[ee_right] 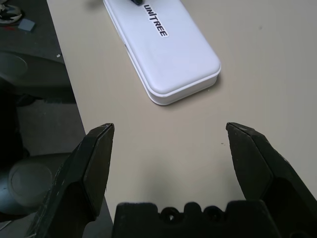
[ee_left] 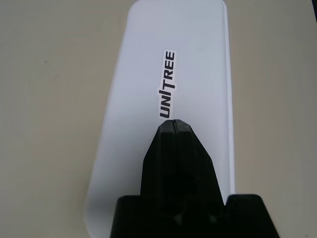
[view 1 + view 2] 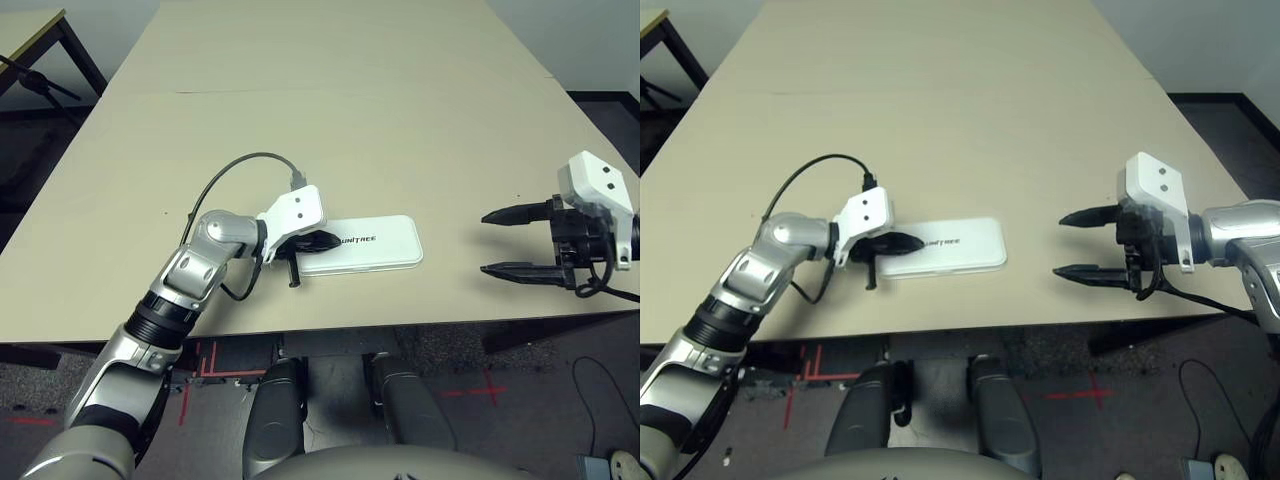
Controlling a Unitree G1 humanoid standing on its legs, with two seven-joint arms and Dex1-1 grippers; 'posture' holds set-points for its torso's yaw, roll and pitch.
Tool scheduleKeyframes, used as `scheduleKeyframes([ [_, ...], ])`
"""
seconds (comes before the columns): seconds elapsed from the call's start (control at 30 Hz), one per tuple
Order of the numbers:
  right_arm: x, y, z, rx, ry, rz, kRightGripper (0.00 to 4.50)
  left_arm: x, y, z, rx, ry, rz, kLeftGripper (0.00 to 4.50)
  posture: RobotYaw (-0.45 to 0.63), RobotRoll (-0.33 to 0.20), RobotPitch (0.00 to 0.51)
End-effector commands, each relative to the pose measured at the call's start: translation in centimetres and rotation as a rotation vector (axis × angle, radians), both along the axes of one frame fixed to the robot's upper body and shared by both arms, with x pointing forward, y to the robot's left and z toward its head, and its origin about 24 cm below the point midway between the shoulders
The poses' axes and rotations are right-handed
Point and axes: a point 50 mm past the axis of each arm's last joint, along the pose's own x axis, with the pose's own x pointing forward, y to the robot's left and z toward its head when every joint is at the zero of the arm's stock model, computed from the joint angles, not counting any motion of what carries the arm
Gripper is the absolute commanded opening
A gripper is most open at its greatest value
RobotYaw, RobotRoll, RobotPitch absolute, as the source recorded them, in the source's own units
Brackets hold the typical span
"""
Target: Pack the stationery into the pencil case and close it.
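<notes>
The white pencil case point(image 3: 375, 243) lies closed and flat near the table's front edge, with dark lettering point(image 2: 167, 84) on its lid. My left gripper point(image 3: 322, 241) is shut, its joined black fingertips point(image 2: 174, 130) resting on the lid's left end beside the lettering. My right gripper point(image 3: 487, 243) stands open to the right of the case, a clear gap away, with nothing between its fingers point(image 1: 99, 148). From the right wrist the case point(image 1: 168, 49) shows beyond the open fingers. The stationery is out of view.
The pale table point(image 3: 330, 110) stretches far back behind the case. Its front edge point(image 3: 400, 322) runs just below the case. A black cable point(image 3: 235, 165) loops over my left wrist. Another table's corner point(image 3: 30, 30) stands at the far left.
</notes>
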Motion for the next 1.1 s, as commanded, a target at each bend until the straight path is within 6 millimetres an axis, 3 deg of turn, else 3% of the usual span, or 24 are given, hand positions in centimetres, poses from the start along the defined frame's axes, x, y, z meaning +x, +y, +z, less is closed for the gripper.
scheduleKeyframes([
  [0.03,0.5,0.2,0.0,0.013,-0.041,-0.005,4.5,-0.2,0.4,-1.5,-0.02,0.054,0.045,0.01,-0.12,0.0,0.16],
  [0.07,0.7,0.4,0.1,0.037,-0.059,-0.012,4.5,-0.1,0.3,-0.8,-0.092,0.027,0.058,0.01,-0.11,0.0,0.159],
  [0.13,1.1,0.7,0.2,0.099,-0.095,-0.031,4.5,0.0,0.6,0.7,-0.225,-0.015,0.096,0.62,-0.11,0.0,0.159],
  [0.33,2.5,1.5,0.1,0.277,-0.202,-0.127,4.5,-0.2,3.2,3.3,-0.482,-0.089,0.251,2.84,-0.09,0.0,0.151],
  [0.47,4.0,1.4,-0.2,0.375,-0.294,-0.271,4.5,0.5,6.2,4.6,-0.602,-0.178,0.445,4.46,-0.08,0.0,0.144],
  [0.67,7.2,0.3,-0.4,0.519,-0.45,-0.598,4.5,1.9,11.6,5.8,-0.708,-0.316,0.776,4.46,-0.06,0.0,0.135],
  [0.8,9.0,-1.8,-0.9,0.505,-0.562,-0.864,4.5,2.4,15.4,5.6,-0.717,-0.399,0.988,4.46,-0.06,0.0,0.134],
  [0.9,9.7,-3.5,-1.4,0.473,-0.62,-1.033,4.5,2.4,17.3,5.2,-0.714,-0.433,1.104,4.46,-0.06,0.0,0.134],
  [1.1,10.1,-5.5,-2.3,0.448,-0.675,-1.233,4.5,2.4,19.2,4.5,-0.723,-0.478,1.214,4.46,-0.05,0.0,0.137],
])
